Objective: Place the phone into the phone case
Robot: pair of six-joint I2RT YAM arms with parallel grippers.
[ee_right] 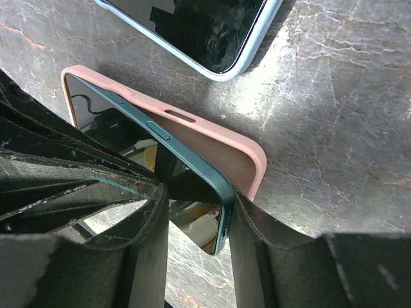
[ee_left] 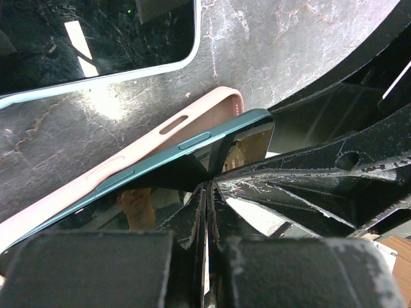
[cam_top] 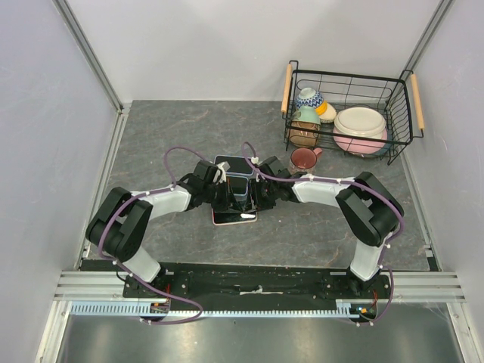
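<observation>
Three phones are on the gray table (cam_top: 166, 128). One pink case (ee_right: 212, 128) lies flat there. The green phone (ee_right: 186, 163) rests in it tilted, not all the way in. Another phone (ee_right: 192, 25), with a pale edge, lies just behind the case.

Two pincers meet at the case. The left gripper (ee_left: 207, 192) has its fingers pressed together over the green phone. The right gripper (ee_right: 197, 192) has its fingers apart, around a corner of the green phone.

One mug (cam_top: 304, 159) and one wire basket (cam_top: 401, 83) stand behind the case, to the right.
</observation>
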